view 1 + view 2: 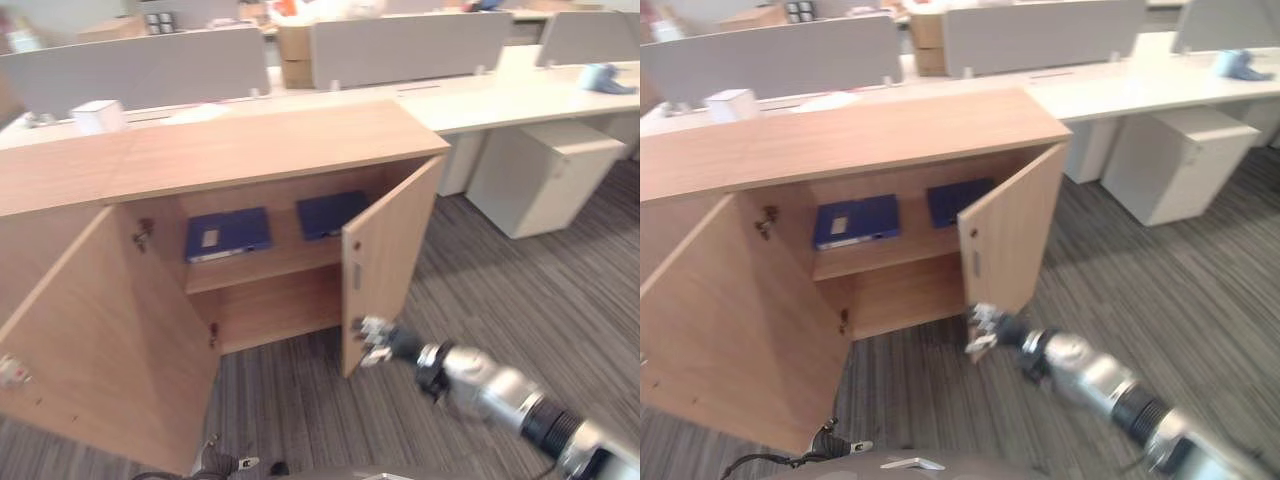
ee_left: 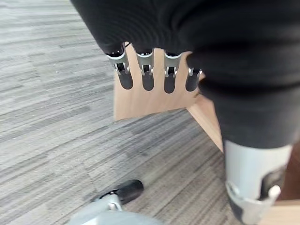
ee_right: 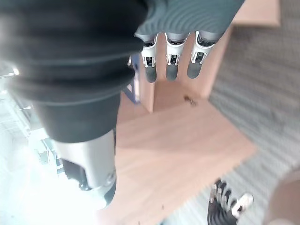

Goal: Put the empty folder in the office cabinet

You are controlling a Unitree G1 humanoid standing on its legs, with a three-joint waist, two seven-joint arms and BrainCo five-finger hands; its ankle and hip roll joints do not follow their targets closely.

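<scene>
The wooden office cabinet [image 1: 230, 150] stands with both doors swung out. Two dark blue folders lie flat on its upper shelf, one on the left [image 1: 227, 233] and one on the right [image 1: 330, 213]. My right hand [image 1: 375, 340] is low at the bottom outer corner of the right door [image 1: 385, 260], fingers [image 3: 171, 65] straight and holding nothing. Beside the wide-open left door [image 1: 100, 340], my left hand [image 1: 215, 462] hangs near the floor, its fingers [image 2: 148, 77] straight and empty too.
Behind the cabinet runs a long white desk [image 1: 520, 100] with grey partition screens. A white drawer pedestal [image 1: 545, 175] stands on the striped grey carpet to the right. A small white box [image 1: 97, 116] sits at the back left.
</scene>
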